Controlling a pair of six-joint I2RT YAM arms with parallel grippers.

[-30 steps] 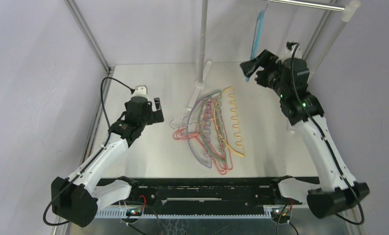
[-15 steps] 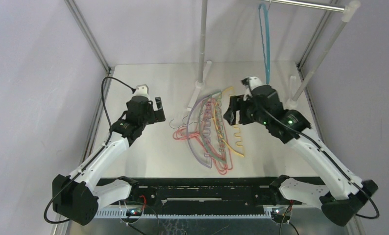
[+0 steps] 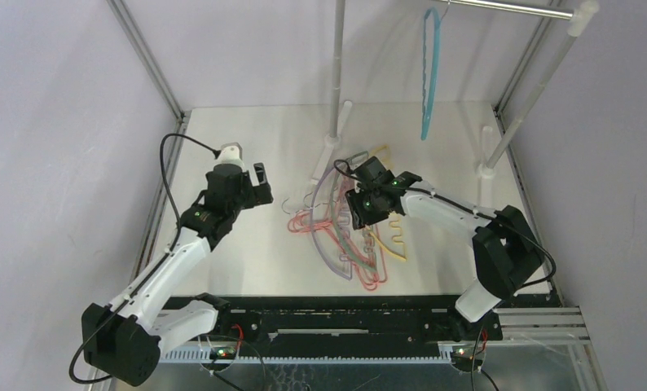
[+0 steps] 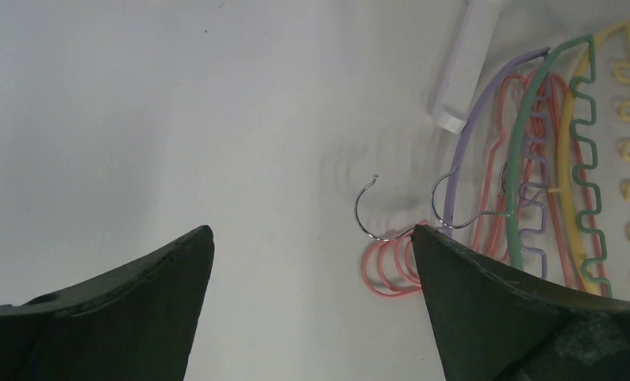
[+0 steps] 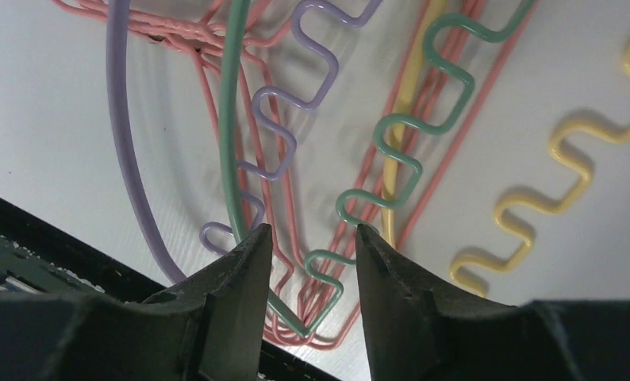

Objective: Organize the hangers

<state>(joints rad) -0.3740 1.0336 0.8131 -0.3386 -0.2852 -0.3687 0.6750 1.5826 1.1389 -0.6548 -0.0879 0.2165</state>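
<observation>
A teal-blue hanger (image 3: 429,73) hangs by its hook from the silver rail. The other hangers lie in a tangled pile (image 3: 349,224) on the table: pink, purple, green and yellow. My right gripper (image 3: 358,212) is low over the pile, open. In the right wrist view its jaws (image 5: 313,232) straddle the end corner of the green wavy hanger (image 5: 391,135), beside the purple one (image 5: 121,119), without closing on it. My left gripper (image 3: 262,183) is open and empty left of the pile; its wrist view (image 4: 312,238) shows silver hooks (image 4: 391,274) by its right finger.
The silver rail (image 3: 508,8) runs across the top right, held by an upright pole (image 3: 337,65) with a white foot (image 3: 330,145) behind the pile and a slanted pole (image 3: 532,90) at the right. Frame uprights stand at the back corners. A black bar (image 3: 345,319) lines the near edge.
My right arm has come down from the rail, leaving the teal-blue hanger hanging there, and has swung left onto the pile. The left arm has barely moved.
</observation>
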